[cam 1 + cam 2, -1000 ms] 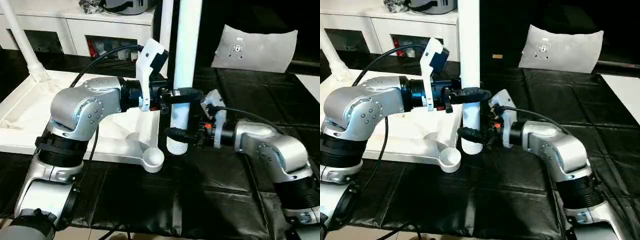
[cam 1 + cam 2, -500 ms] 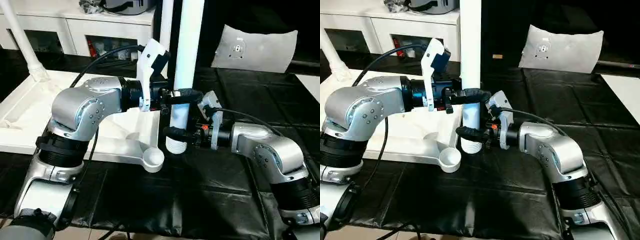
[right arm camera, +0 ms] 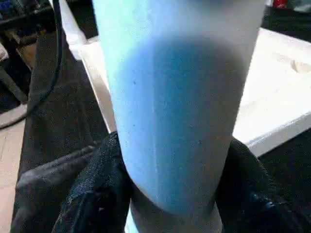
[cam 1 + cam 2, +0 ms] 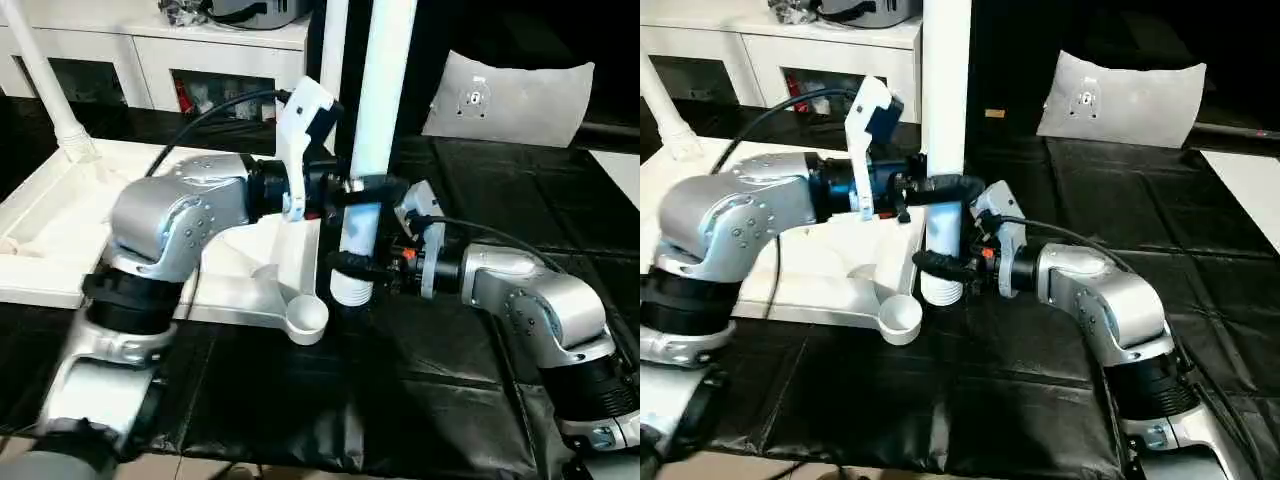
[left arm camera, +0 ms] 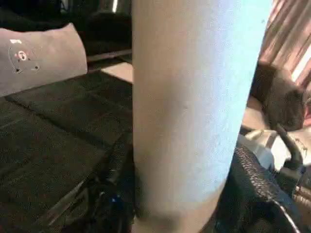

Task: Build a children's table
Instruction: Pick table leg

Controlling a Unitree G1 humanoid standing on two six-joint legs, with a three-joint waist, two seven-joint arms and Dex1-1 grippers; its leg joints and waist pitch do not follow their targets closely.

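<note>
The children's table lies in parts. Its white top [image 4: 60,215] is upside down on the left, with a round corner socket [image 4: 306,318] at its near right corner. One white leg [image 4: 45,80] stands in the far left corner. Another leg [image 4: 380,120] is upright just right of that socket, its ribbed end [image 4: 351,290] low over the black cloth. My left gripper [image 4: 368,185] is shut on this leg at mid height. My right gripper [image 4: 350,265] is shut on it lower down, just above the ribbed end. The leg [image 3: 180,111] passes between black fingers [image 3: 97,189] in the right wrist view.
Black cloth [image 4: 400,400] covers the work surface. A grey pad [image 4: 510,100] leans at the back right. A white cabinet with glass doors [image 4: 150,50] stands behind the top. A second white tube [image 4: 333,40] rises behind the held leg.
My right gripper has moved in and closed around the leg's lower part. The leg's upper part has leaned slightly to the right, and my left arm has shifted a little with it.
</note>
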